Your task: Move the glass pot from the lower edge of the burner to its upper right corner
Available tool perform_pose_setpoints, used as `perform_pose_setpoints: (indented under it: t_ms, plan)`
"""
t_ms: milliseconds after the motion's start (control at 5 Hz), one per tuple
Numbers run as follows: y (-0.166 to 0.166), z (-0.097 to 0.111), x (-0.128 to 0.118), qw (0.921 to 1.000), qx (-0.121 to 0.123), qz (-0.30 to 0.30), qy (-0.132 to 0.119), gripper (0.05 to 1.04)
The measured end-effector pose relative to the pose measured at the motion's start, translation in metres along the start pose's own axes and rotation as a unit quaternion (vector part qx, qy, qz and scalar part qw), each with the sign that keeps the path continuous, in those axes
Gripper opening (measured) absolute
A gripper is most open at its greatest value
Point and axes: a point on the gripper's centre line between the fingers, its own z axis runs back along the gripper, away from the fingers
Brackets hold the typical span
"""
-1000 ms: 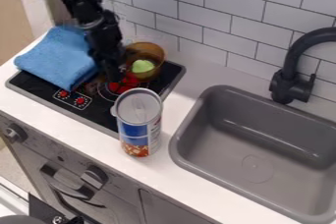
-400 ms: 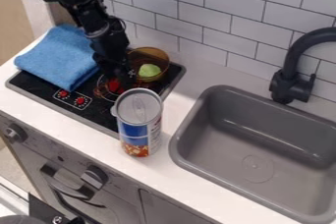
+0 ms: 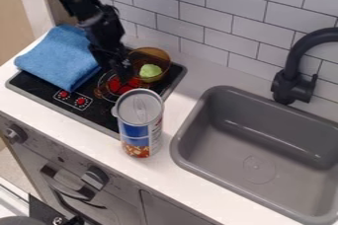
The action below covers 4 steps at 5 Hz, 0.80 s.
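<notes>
a: what's different now at the burner [image 3: 119,86]?

b: the glass pot [image 3: 158,57] is a touch farther right and nearer the camera than a second ago, and between the last two views it stays put. it sits at the burner's upper right, with the green piece [image 3: 150,70] inside.

a: and the gripper [image 3: 123,72]?

b: it comes up slightly from where it was a moment ago, so more of the burner's red middle shows. it's over the burner's upper edge, just beside the pot's left side.

a: is it clamped on the pot?

b: can't tell. it's dark and close to the glass, so i can't say whether it's apart, together or holding on.

a: so what does that mean for the move?

b: i'd judge the carrying is about done, since the pot is where the task wants it and looks upright. what's left is probably to make sure it's free and back off.

a: any risk?

b: pulling away sideways could drag or tip it. i'd lift clear first, then retreat, minding the blue towel [image 3: 58,55] left of the burner. the can [image 3: 137,131], toward the camera from the burner, seems out of the way.
</notes>
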Motion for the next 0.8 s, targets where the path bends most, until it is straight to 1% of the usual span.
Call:
perform_pose_setpoints:
  t_ms: [200, 400, 600, 800]
  plan:
    - [0.01, 0.015, -0.006, 0.9998, 0.006, -0.002, -0.019, 0.996]
    - [0.029, 0.021, -0.017, 0.9992, 0.037, 0.005, -0.012, 0.996]
    - [0.057, 0.029, -0.034, 0.9984, 0.054, -0.012, 0.009, 0.996]
    - [0.079, 0.04, -0.05, 0.999, 0.041, 0.006, 0.014, 0.996]
